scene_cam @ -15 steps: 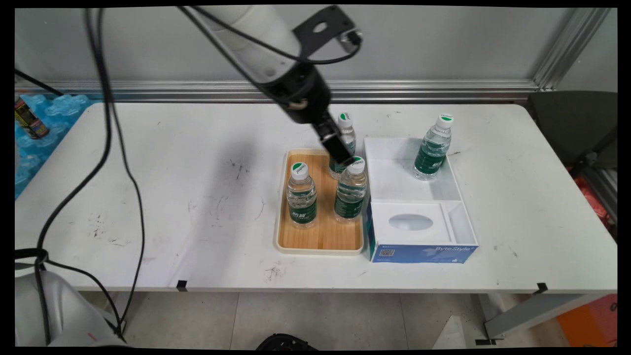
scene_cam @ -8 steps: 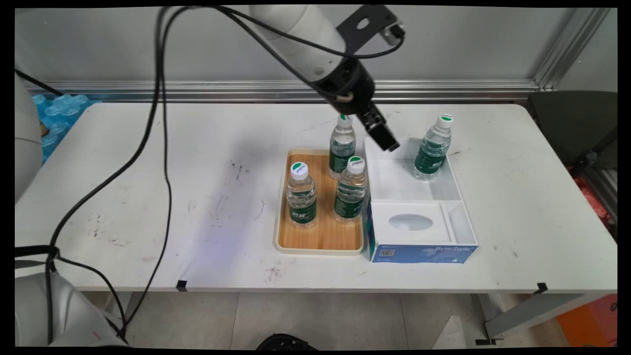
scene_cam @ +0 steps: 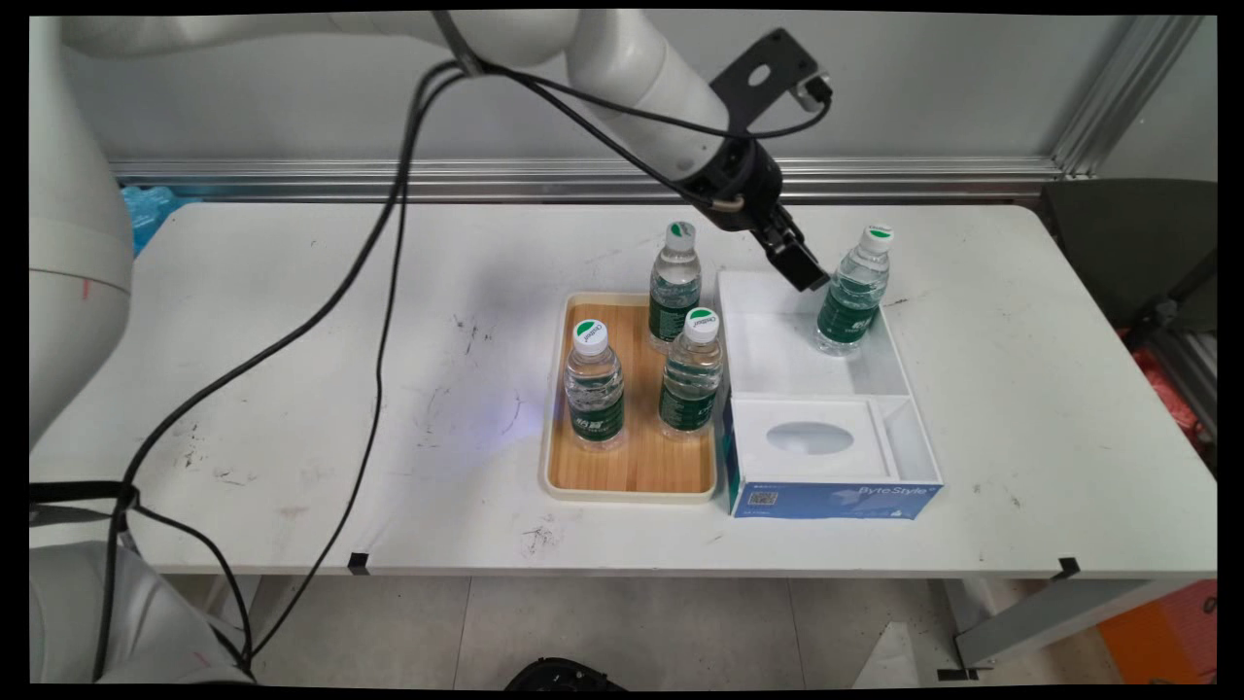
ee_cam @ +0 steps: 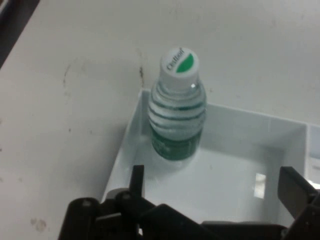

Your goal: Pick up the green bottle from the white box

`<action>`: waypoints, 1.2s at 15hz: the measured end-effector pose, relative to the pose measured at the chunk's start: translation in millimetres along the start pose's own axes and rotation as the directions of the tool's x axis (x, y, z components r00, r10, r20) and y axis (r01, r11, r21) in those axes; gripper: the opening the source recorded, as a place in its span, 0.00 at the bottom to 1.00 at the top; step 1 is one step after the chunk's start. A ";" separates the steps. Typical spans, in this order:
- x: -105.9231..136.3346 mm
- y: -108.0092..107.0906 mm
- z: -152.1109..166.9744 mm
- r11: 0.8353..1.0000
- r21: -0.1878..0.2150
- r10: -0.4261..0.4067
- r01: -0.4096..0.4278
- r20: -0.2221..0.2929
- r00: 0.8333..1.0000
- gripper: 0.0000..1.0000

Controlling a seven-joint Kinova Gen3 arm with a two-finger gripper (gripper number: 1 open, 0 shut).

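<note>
At the near edge of the white table (scene_cam: 292, 389), a blue tissue box (scene_cam: 826, 496) is sitting in the front compartment of a white bin (scene_cam: 904, 374). Just to its left a wooden tray (scene_cam: 637, 457) is lying flat, touching or almost touching the bin. Two green-labelled water bottles are standing upright in the tray's middle, the left bottle (scene_cam: 594, 386) and the right bottle (scene_cam: 692, 374) a little apart, and a third bottle (scene_cam: 673, 285) is standing at the tray's far end. Farther back, in the bin's larger rear compartment, a fourth bottle (scene_cam: 852, 290) (ee_cam: 177, 104) is standing upright in the far right corner, close to the walls. The gripper (scene_cam: 805, 275) (ee_cam: 215, 187) is hanging above that compartment, just beside this bottle and not touching it, pointing down at a slant. In the hand view its jaws are standing spread wide with nothing between them, and the fingertips themselves are showing in the lower part of the frame. Black cables (scene_cam: 389, 253) are drooping from the arm across the table's left side.
</note>
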 end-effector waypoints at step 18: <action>1.1 -34.9 112.8 1.000 -0.021 0.002 -0.004 -0.105 0.995 1.00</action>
